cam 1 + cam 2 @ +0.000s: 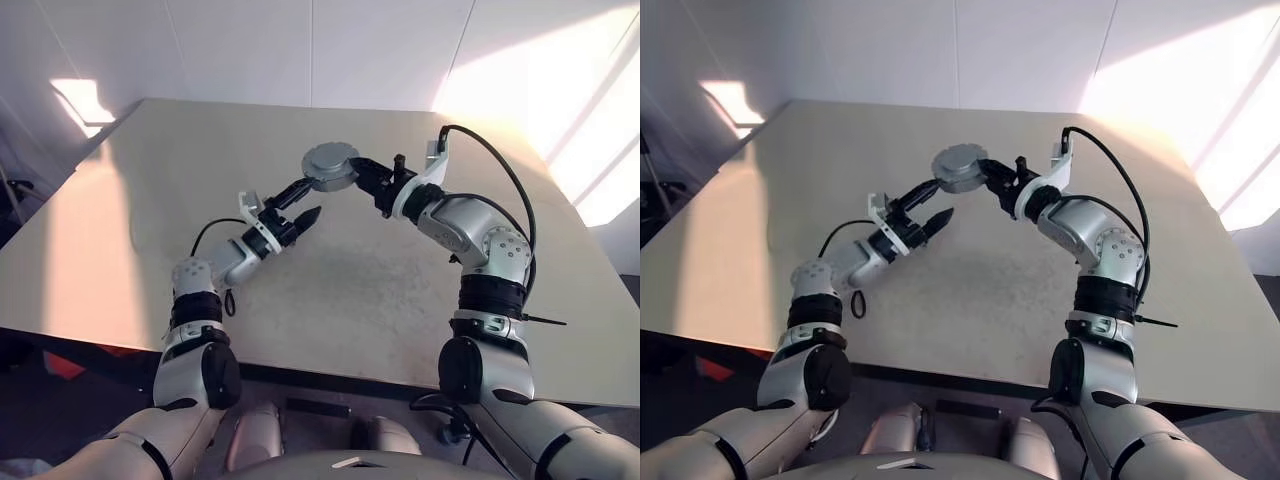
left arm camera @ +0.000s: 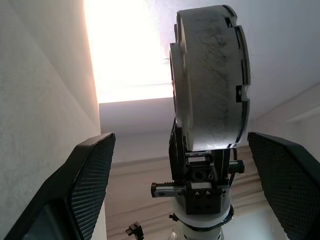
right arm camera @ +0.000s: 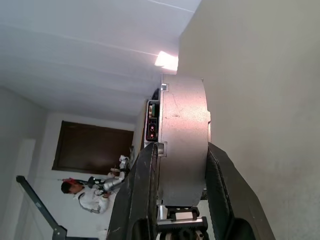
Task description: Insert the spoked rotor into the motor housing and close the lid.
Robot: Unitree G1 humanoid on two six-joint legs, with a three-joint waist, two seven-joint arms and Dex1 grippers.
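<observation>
So the right gripper (image 1: 352,172) has its jaws clamped on the sides of the round grey motor housing (image 1: 330,166), holding it up in the air over the middle of the beige tabletop (image 1: 400,290), well clear of the surface. The left gripper (image 1: 300,203) sits just beside and a bit below the housing, jaws spread wide with nothing in them. From the left wrist view the housing sits between its fingers (image 2: 87,180), not touching either.
</observation>
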